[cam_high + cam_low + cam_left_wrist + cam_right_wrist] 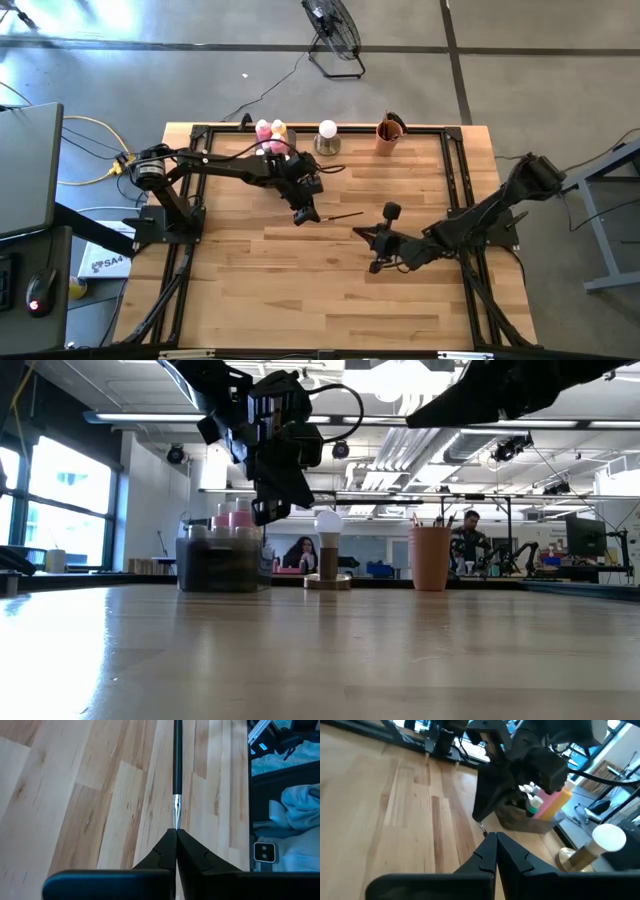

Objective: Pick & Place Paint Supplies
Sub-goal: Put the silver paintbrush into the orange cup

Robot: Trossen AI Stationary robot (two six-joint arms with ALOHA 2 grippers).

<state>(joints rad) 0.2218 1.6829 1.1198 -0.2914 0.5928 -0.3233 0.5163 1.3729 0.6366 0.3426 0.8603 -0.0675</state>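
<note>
Left pincer (176, 831) grips a paintbrush (177, 765) by its tip; right pincer (495, 836) hovers closed, empty.

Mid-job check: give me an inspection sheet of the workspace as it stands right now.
Surface: wooden table, bare planks at the front.
Job's things: paintbrush in the left gripper's closed tips; paint bottles in a tray at the back edge.
Clutter: white ball on metal base; orange cup.
Grippers: left gripper shut on the paintbrush at mid-table; right gripper shut, empty, mid-table.
Cables: yellow cable off the left edge.
Surroundings: floor fan; people at far desks.
</note>
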